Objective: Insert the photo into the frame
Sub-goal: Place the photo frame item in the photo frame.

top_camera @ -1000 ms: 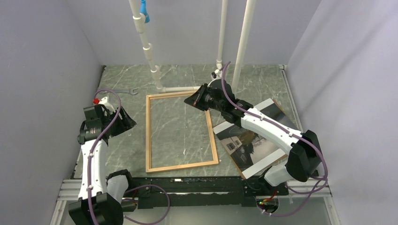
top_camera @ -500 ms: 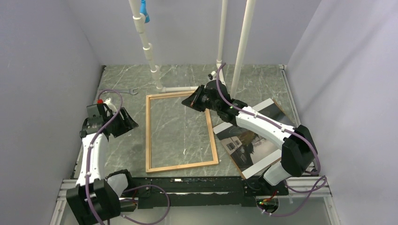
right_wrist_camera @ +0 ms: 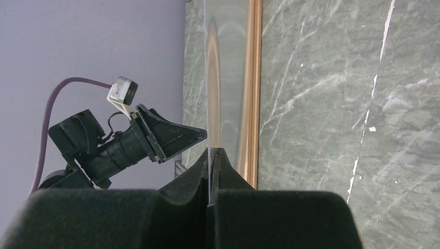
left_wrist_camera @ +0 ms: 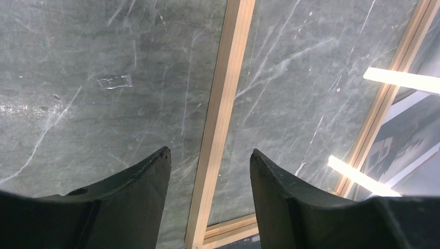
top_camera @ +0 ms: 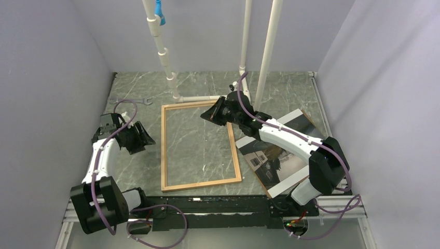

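Note:
The frame (top_camera: 200, 148) of light wooden strips lies flat on the marble table. The photo (top_camera: 275, 155), a dark landscape print with a white border, lies to its right, partly under my right arm. My right gripper (top_camera: 214, 114) hovers at the frame's far right corner. In the right wrist view the right gripper (right_wrist_camera: 212, 151) is shut on a thin clear sheet (right_wrist_camera: 211, 104), seen edge-on beside a frame strip (right_wrist_camera: 253, 78). My left gripper (top_camera: 142, 139) is just left of the frame's left strip. The left gripper (left_wrist_camera: 209, 152) is open and holds nothing, with the frame strip (left_wrist_camera: 228, 78) lying below and between its fingers; the photo (left_wrist_camera: 402, 137) shows at the right.
White pipes (top_camera: 166, 57) rise from the far side of the table, one lying along the frame's far edge. A small wrench (top_camera: 140, 101) lies at the far left. Grey walls close in on three sides.
My left arm has dropped and swung its gripper right, toward the frame's left strip, with the jaws a little narrower. My right gripper has dropped slightly, still shut.

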